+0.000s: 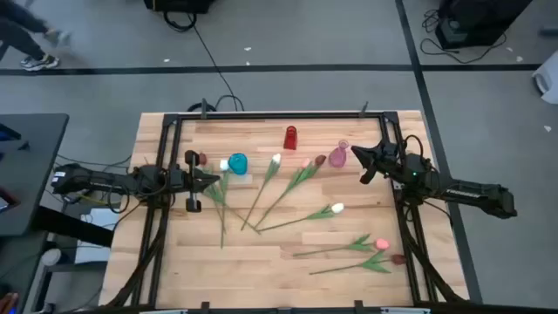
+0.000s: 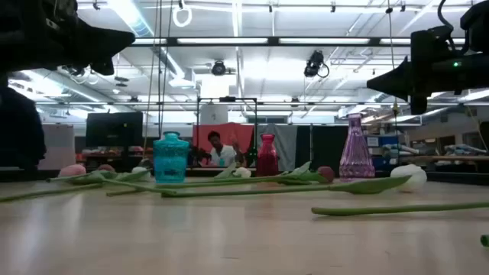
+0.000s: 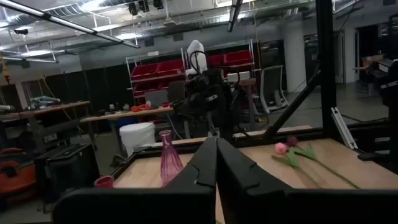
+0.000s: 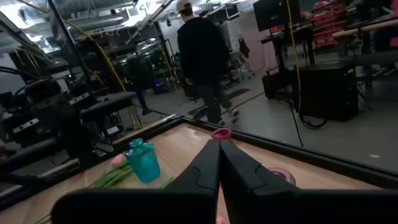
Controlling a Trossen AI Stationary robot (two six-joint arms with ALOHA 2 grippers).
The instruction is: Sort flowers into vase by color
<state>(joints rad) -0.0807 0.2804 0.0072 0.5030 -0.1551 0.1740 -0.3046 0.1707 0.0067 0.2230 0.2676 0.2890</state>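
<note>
**Nothing sorted yet, every flower on the table**

Left gripper (image 1: 212, 179) pinched shut on nothing, poised beside the blue vase (image 1: 237, 163). Right gripper (image 1: 358, 156) also closed and empty, hanging just by the pink vase (image 1: 337, 156). Three vases lined along the far edge, red vase (image 1: 290, 137) in the middle, none holding a stem. Flowers (image 1: 296, 181) scattered flat across the table (image 1: 261, 257): about eight countable, white, pink and dark red. All sorting still ahead.

A walking person (image 1: 26, 39) is blurred, cut off by the edge.
</note>
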